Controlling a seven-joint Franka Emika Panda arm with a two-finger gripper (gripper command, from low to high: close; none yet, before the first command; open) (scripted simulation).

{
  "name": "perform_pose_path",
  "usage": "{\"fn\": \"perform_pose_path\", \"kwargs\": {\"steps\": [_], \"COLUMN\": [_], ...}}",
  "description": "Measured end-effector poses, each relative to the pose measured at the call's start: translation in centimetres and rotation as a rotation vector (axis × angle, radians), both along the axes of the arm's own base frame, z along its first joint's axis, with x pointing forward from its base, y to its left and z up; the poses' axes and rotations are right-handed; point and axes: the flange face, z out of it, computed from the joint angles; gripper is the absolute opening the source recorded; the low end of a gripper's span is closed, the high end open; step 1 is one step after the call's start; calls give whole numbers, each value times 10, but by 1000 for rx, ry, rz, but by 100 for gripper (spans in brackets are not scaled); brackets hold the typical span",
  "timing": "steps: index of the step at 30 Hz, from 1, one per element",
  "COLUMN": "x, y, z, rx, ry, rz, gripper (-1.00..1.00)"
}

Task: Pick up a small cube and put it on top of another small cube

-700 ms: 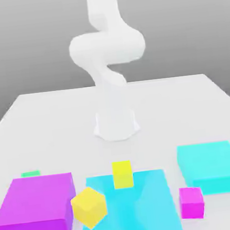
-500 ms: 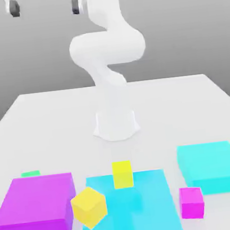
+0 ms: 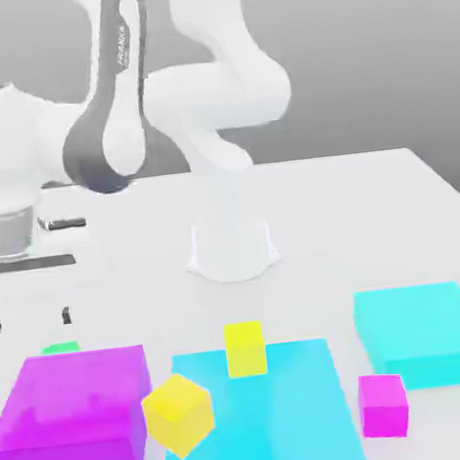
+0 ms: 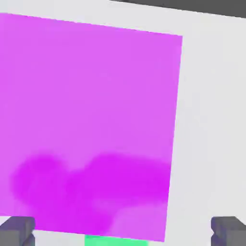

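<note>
The small green cube lies on the table at the exterior view's left, just behind the big magenta block, which hides most of it. In the hand view the green cube is a thin strip next to that block's edge. My gripper hangs open a little above the green cube, its dark fingertips spread wide with nothing between them. The hand view also catches the gripper, with its fingertips far apart. The small magenta cube sits alone at the front right.
Two yellow cubes rest on a flat cyan slab at the front middle. A thicker cyan block lies at the right. The arm's white base stands mid-table.
The arm has swung down on the exterior view's left. The gripper dropped from the top edge of the view to just above the green cube. No cube has moved.
</note>
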Motion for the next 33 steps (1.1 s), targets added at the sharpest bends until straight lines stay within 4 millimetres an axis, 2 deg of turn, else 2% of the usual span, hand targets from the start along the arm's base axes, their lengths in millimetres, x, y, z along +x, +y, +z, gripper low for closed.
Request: {"fn": "perform_pose_path", "kwargs": {"steps": [6, 7, 14, 20, 21, 31, 33], "x": [-9, -10, -10, -9, -10, -18, -13], "y": [-2, -1, -1, -1, -3, -52, -59], "z": [-64, -71, -71, -17, -14, -23, -22], "rx": [5, 6, 8, 9, 4, -147, -195], "ry": [21, 21, 22, 21, 27, 137, 161], "rz": [10, 9, 9, 10, 0, -161, -165], "gripper": [0, -100, -100, -100, -100, -100, -100]}}
